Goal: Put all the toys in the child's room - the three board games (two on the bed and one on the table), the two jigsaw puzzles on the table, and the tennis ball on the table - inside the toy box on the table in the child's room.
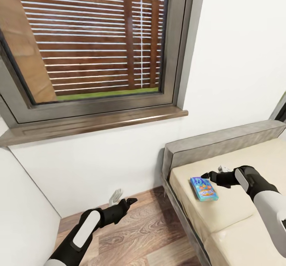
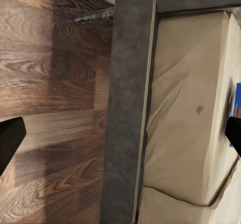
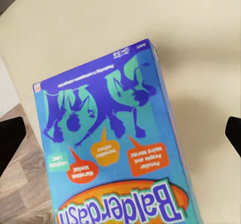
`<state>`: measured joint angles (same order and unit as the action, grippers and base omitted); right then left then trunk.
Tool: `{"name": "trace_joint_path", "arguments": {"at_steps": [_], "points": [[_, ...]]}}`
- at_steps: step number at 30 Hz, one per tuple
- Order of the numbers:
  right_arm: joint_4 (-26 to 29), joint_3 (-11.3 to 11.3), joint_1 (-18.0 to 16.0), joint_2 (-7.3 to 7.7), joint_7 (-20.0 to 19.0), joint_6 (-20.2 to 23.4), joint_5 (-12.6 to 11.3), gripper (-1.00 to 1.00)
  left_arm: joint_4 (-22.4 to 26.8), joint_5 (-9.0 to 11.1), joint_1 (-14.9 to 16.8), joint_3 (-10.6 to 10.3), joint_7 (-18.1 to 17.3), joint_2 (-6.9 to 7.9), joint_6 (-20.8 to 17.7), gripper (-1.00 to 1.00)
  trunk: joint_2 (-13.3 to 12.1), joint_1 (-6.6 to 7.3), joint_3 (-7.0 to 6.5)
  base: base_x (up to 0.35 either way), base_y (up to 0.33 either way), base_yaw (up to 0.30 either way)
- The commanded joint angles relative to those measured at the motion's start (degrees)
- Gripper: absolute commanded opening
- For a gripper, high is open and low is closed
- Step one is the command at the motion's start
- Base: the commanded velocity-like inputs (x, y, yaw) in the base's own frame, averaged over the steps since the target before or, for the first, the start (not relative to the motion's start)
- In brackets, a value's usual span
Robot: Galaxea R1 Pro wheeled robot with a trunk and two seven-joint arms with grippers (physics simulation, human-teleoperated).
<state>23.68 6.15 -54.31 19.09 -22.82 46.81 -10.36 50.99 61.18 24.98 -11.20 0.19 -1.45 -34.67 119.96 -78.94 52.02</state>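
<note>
Head view first: at the left our left gripper (image 1: 124, 203) hangs above the bed's side frame, jaws spread apart and empty. Its wrist view shows only the two dark fingertips (image 2: 10, 136) at the picture's edges, with floor, the grey bed frame (image 2: 128, 108) and the beige mattress (image 2: 186, 113) between them. Above, we see a window (image 1: 99, 43) with a slatted fence outside. Further right, the bed (image 1: 238, 218) is cut off by the picture's edge. A blue board game (image 1: 203, 189) lies flat on the mattress near the headboard (image 1: 222, 138), its long axis running roughly along the bed's length. Our right gripper (image 1: 207, 175) hovers just beside the game's far end, and from here we cannot tell whether it touches. In the right wrist view the game (image 3: 118, 143) lies between widely parted fingertips (image 3: 11, 133), its lower part cropped.
</note>
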Motion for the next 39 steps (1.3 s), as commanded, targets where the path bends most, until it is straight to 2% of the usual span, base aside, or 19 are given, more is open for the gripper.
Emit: {"name": "trace_joint_path", "arguments": {"at_steps": [1,10,23,39], "points": [[0.05,0.27,-0.02,-0.01,-0.07,0.36,-0.07,1.0,0.01,0.14,0.03,0.02,0.02,-0.01,-0.18,1.0,0.02,0.01,0.05,0.0,0.0,0.118],[0.05,0.27,-0.01,0.11,-0.93,0.45,-0.05,1.0,-0.42,-0.31,-1.19,-0.05,0.06,0.17,0.57,1.0,0.02,0.01,0.05,0.0,0.0,0.092],[0.05,0.27,0.0,0.15,-1.83,1.68,0.06,1.0,-0.67,-0.51,-2.08,-0.13,0.08,0.22,3.92,1.0,0.02,0.01,0.05,0.0,0.0,0.032],[0.05,0.19,0.0,0.16,-1.95,1.94,0.14,1.0,-0.71,-0.53,-2.2,-0.2,0.16,0.14,4.65,1.0,0.02,0.01,0.05,-0.051,-0.019,0.005]]}}
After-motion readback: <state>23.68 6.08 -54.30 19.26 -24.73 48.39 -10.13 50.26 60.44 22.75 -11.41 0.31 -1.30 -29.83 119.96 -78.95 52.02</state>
